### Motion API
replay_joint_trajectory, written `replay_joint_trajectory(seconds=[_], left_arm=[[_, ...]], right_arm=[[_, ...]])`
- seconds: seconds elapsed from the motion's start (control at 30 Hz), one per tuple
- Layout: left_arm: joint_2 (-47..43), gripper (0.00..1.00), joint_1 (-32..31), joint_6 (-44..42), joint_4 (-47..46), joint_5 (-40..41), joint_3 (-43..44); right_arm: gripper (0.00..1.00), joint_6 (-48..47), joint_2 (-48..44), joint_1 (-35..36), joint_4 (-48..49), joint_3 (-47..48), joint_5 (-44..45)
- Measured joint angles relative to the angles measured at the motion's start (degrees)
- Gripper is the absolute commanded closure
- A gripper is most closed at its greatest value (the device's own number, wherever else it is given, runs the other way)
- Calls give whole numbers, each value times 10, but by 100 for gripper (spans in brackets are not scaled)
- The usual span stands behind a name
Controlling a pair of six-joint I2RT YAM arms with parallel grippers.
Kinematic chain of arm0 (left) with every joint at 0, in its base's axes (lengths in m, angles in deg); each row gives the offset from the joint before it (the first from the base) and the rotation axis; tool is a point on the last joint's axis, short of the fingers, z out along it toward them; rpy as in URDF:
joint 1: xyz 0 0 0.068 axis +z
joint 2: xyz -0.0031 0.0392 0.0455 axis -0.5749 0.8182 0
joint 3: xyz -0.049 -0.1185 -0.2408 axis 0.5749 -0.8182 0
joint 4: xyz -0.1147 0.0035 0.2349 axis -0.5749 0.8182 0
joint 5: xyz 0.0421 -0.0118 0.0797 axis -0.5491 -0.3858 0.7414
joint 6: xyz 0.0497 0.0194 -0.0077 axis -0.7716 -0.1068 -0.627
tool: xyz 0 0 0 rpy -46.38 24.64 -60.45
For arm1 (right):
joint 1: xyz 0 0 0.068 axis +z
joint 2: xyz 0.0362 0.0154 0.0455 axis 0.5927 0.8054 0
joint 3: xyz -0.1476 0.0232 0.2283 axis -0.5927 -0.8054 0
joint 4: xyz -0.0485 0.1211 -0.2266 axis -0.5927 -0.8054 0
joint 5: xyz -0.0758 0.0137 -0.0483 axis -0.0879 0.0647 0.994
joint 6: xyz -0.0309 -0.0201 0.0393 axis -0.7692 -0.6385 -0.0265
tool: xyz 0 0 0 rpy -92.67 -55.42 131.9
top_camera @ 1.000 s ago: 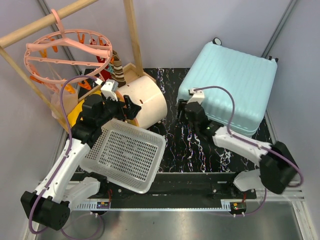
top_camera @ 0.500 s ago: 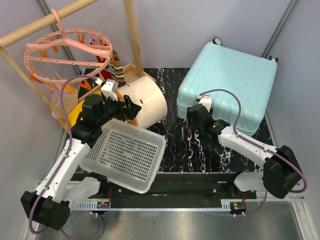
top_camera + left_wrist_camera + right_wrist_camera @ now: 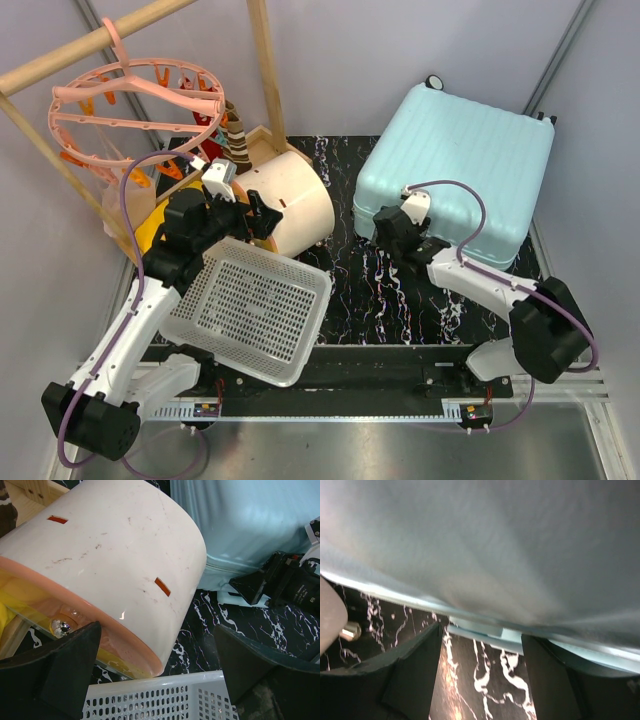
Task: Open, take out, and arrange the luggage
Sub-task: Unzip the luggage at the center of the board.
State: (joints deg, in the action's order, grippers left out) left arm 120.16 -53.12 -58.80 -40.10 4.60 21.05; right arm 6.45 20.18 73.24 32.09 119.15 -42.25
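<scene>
The luggage (image 3: pixel 460 175), a pale mint-blue ribbed suitcase, lies flat and closed at the back right of the black marble table. My right gripper (image 3: pixel 385 228) is low against its near-left corner. In the right wrist view the shell (image 3: pixel 495 540) fills the top. The right gripper (image 3: pixel 482 650) is open, and a pale tab (image 3: pixel 480 627) on the suitcase's lower edge sits just beyond its fingertips. My left gripper (image 3: pixel 255 215) stands wide open beside the drawer box, holding nothing. In the left wrist view the left gripper (image 3: pixel 157 665) frames the box, with the suitcase (image 3: pixel 240 525) behind.
A cream-and-orange drawer box (image 3: pixel 295 200) lies on its side left of the suitcase. A white perforated basket (image 3: pixel 250 310) sits tilted at the near left under the left arm. A pink round clip hanger (image 3: pixel 135 105) hangs from a wooden rack (image 3: pixel 265 60) at the back left.
My right gripper has shifted slightly right along the suitcase's near-left corner and turned toward it, its jaws a little wider. The left arm has not moved.
</scene>
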Motion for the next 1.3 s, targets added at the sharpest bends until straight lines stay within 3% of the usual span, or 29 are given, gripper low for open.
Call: replay_joint_trajectory(seconds=[0.33,0.43,0.6,0.67,0.93,1.1,1.23,1.3], left_arm=[[0,1,0,0,0,0,0],[-1,1,0,0,0,0,0],[-5,1,0,0,0,1,0],[-6,1,-1,0,0,2,0],[-16,1,-13,-16,0,28,0],[-45,1,-68,-42,-2,79,0],[-55,1,-132,-54,-9,113,0],[-53,1,-170,-55,-9,132,1]], right_arm=[[28,42,64,15,16,29,69],[39,42,87,20,16,44,76],[68,10,103,22,12,55,81],[73,0,96,21,7,54,83],[70,-23,-14,-24,38,-27,-5],[69,-19,-125,-114,11,-88,-68],[62,-19,-164,-153,-17,-106,-70],[53,-21,-178,-165,-30,-114,-68]])
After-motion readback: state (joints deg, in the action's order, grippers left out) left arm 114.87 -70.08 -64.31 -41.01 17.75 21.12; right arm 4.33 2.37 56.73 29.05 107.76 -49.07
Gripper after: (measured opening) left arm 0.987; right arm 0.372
